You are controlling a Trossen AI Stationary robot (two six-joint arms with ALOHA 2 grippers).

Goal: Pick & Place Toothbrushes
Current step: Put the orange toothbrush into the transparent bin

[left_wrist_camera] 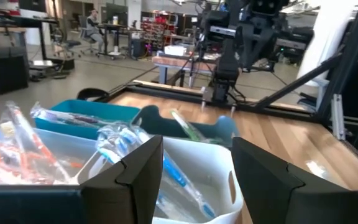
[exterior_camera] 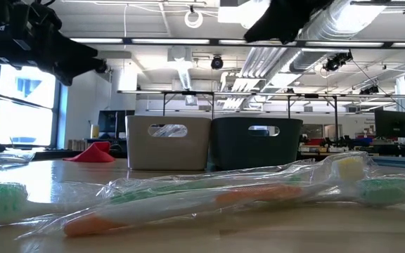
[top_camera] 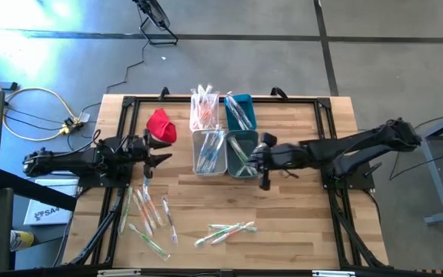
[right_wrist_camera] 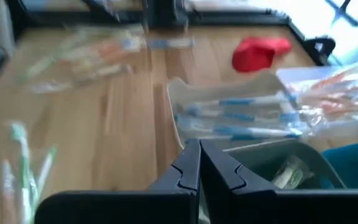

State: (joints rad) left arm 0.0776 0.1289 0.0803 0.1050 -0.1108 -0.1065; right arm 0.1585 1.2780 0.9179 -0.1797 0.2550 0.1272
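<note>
Plastic-wrapped toothbrushes with coloured handles lay partly sorted: many filled the four small rectangular bins, two loose clusters remained on the wooden table. The left gripper hung open and empty; the right gripper, shut and empty, sat by the bins.

The high cam is hanging right over the table, looking straight down and taking in both arms plus some floor around it. The low one is sitting at tabletop height, practically touching a wrapped toothbrush, facing level across toward two bins and the room behind. The left wrist cam is looking past its own fingers across the bins toward the other arm. The right wrist cam is pointing down close over the bins. All four are sharing those bins; three are catching the red cloth.
</note>
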